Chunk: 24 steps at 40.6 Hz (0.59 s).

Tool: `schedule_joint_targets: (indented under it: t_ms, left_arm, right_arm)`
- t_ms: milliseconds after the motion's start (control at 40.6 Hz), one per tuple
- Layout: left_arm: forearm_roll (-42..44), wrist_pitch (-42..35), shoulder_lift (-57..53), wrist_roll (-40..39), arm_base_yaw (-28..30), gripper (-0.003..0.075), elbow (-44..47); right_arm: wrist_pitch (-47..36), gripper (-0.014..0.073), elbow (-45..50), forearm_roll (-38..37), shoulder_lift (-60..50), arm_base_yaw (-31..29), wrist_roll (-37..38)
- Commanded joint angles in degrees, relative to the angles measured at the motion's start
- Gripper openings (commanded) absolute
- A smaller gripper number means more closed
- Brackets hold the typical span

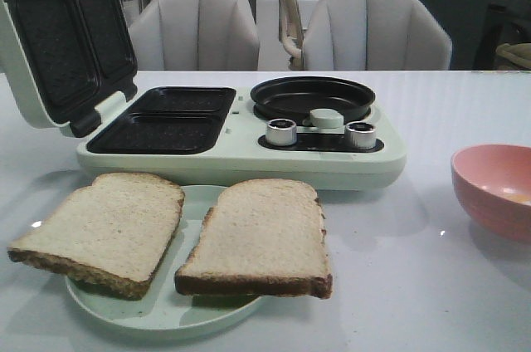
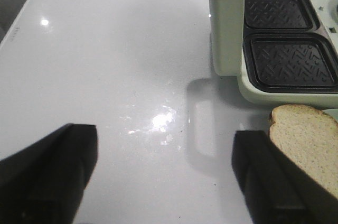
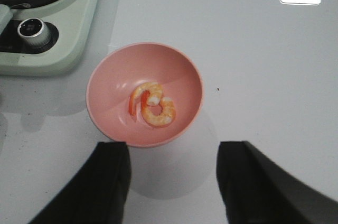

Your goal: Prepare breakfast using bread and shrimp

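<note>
Two slices of bread [image 1: 104,226] [image 1: 259,237] lie side by side on a pale green plate [image 1: 158,312] at the table's front. One slice's edge [image 2: 308,138] shows in the left wrist view, beside one finger of my left gripper [image 2: 165,145], which is open over bare table. Two curled orange-and-white shrimp [image 3: 152,107] rest in a pink bowl [image 3: 182,76], also at the right edge of the front view as the bowl [image 1: 489,194]. My right gripper [image 3: 173,155] hangs open just short of the bowl, holding nothing. Neither gripper appears in the front view.
A pale green breakfast maker [image 1: 249,149] stands behind the plate, its sandwich lid [image 1: 62,36] raised over two dark grill wells [image 1: 166,119], with a round black pan [image 1: 313,96] and two knobs [image 1: 281,131] [image 1: 360,134]. Grey chairs [image 1: 197,30] stand behind the white table [image 1: 398,269].
</note>
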Motion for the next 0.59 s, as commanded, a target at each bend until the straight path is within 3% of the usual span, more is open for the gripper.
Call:
schedule_joint_targets:
  t_ms: [0,99,246,468,567]
  left_arm:
    - [-0.52,-4.93,2.04,0.0,0.05,0.0654,-2.0]
    - [-1.07,-4.58,4.2,0.0,-0.76,0.0632,-2.0]
    - [-0.93,-4.06,7.79,4.53,-6.75,0.0592,-2.0]
    - [4.22,-3.44,14.41,11.66,-21.16,0.054,-1.89]
    - [11.09,-3.43,17.75,13.57,-27.78,0.0518,-0.64]
  right_arm:
    - [-3.94,0.0507,-1.99,-0.5,0.26,-0.42,-0.25]
    - [-3.94,0.0507,-1.99,-0.5,0.26,-0.42,-0.25]
    - [-3.94,0.0507,-1.99,-0.5,0.26,-0.42,-0.25]
    - [-3.94,0.0507,-1.99,-0.5,0.26,-0.42,-0.25]
    - [-3.94,0.0507,-1.99,-0.5,0.26,-0.42,-0.25]
